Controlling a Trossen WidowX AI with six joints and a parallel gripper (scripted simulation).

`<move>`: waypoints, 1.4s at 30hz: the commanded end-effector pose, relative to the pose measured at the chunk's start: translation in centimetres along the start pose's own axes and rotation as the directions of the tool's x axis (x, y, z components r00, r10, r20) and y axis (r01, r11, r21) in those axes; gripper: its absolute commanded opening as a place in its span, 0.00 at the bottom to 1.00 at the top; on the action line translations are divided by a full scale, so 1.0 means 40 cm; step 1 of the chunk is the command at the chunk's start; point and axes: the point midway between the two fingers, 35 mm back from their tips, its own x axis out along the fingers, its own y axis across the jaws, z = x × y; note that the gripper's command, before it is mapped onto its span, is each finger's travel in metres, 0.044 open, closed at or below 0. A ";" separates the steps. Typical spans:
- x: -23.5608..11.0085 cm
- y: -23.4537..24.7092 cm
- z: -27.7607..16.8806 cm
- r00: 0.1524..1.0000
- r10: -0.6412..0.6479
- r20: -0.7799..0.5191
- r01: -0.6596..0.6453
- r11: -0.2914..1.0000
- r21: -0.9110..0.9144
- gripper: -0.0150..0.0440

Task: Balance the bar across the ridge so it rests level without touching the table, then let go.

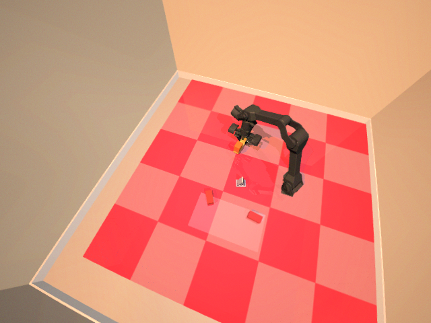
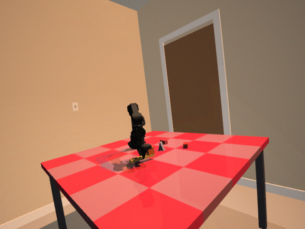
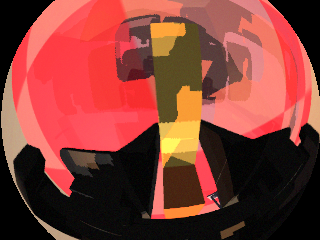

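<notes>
The bar (image 1: 238, 147) (image 2: 150, 151) (image 3: 176, 74) is a long orange and yellow piece, low over the red checkered table (image 1: 167, 267) (image 2: 172, 197) at the back. My gripper (image 1: 244, 140) (image 2: 144, 154) (image 3: 178, 126) reaches down from above and is shut on the bar near its middle; in the wrist view the bar runs straight up between the dark fingers. I cannot tell whether the bar still touches the table. The ridge (image 1: 240, 182) (image 2: 161, 146), a small grey-white wedge, stands apart from the bar, nearer the table's middle.
Two small red blocks (image 1: 209, 196) (image 1: 254, 216) lie beyond the ridge on a paler square; in the exterior view they (image 2: 165, 141) (image 2: 185, 145) sit behind the ridge. The arm's base (image 1: 291, 184) stands right of the ridge.
</notes>
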 end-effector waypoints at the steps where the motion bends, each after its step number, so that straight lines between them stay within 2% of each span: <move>1: -0.033 0.007 0.003 1.000 0.011 0.005 -0.011 1.000 0.001 0.25; 33: -0.229 -0.006 -0.003 1.000 0.010 0.009 -0.010 1.000 0.005 0.25; 42: -0.236 -0.020 -0.085 1.000 0.010 0.005 -0.010 0.991 0.133 0.25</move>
